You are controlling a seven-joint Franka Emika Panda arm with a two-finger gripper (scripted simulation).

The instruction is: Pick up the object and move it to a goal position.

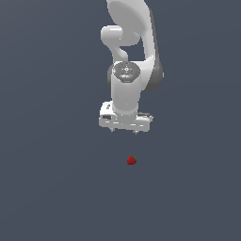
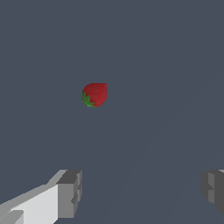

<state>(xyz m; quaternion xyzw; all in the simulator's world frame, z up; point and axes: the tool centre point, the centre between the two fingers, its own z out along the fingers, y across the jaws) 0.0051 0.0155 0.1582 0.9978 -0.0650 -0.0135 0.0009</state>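
Wrist view: strawberry lies sideways, apart from spread claw.

I saw bare floor all around the strawberry; nothing stood between it and my wide-spread gripper.

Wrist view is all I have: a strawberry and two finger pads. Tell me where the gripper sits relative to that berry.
Observer: In the exterior view the gripper hangs above the strawberry, apart from it.
Operator: Give me the sideways offset.
Observer: The berry lies slightly toward the exterior view's right of the gripper's middle.
Operator: Report the arm's pose.
Observer: The arm points the hand straight down at the floor.
Operator: Confirm the fingers.
Observer: The wrist view shows the finger pads spread wide with nothing between them; the berry lies outside the gap.
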